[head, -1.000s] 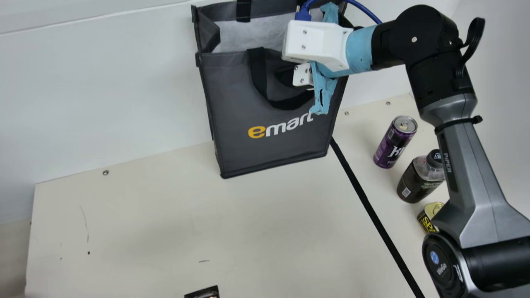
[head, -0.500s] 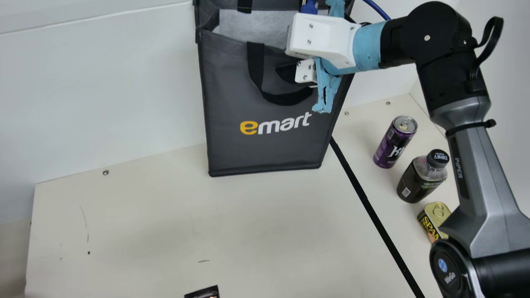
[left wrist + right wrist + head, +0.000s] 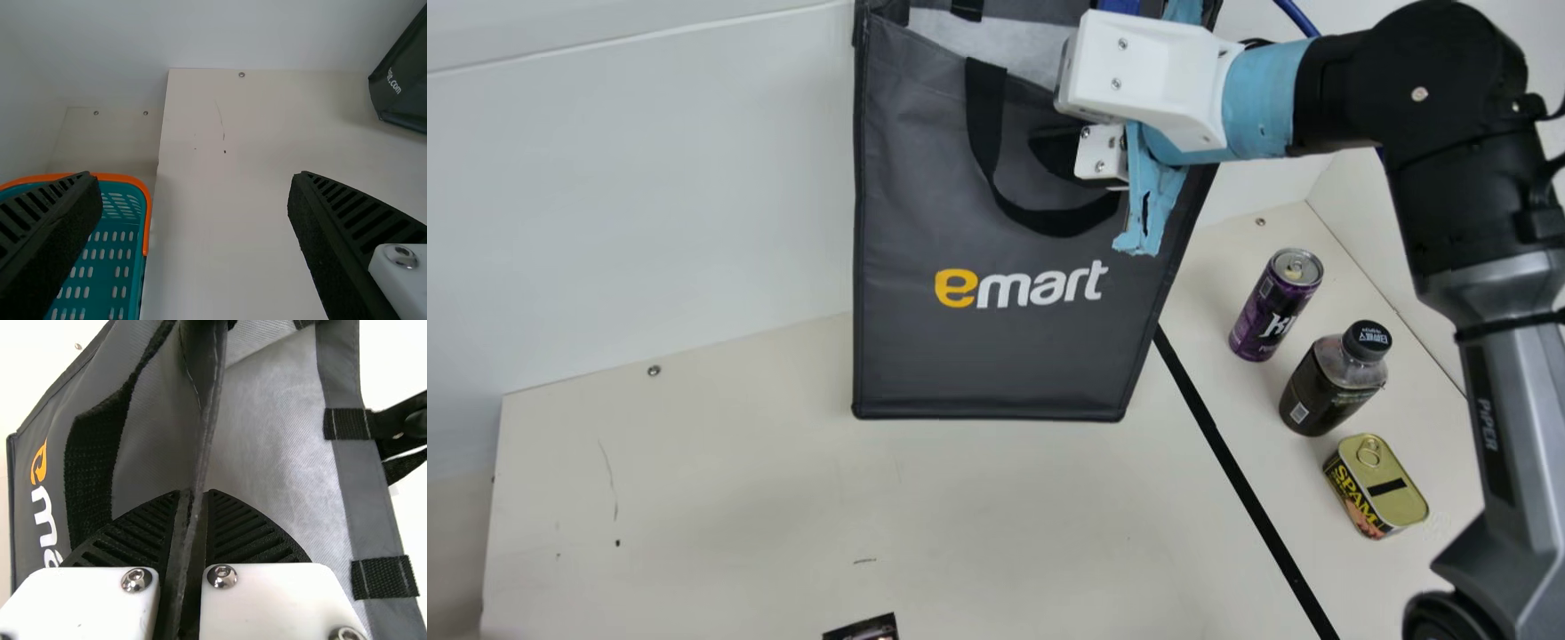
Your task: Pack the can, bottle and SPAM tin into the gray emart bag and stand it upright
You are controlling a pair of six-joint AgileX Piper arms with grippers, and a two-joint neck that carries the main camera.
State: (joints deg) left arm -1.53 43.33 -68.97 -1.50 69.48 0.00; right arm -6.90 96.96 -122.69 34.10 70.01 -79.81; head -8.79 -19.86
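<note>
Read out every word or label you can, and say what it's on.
"emart": front of the gray bag
".com", its start unclear: the bag's side
"SPAM": the tin
"PiPER": right arm
"K", the rest curving away: can
Can's and bottle's small print: too small to read

Clearance, main view: the table (image 3: 720,498) offers a wide passage left of and in front of the bag (image 3: 996,364). A narrower lane runs between bag and can (image 3: 1263,311). Obstacles: the can, bottle (image 3: 1325,391) and SPAM tin (image 3: 1380,498) form a row with small gaps; the right arm (image 3: 1516,356) obstructs the view's right side.
</note>
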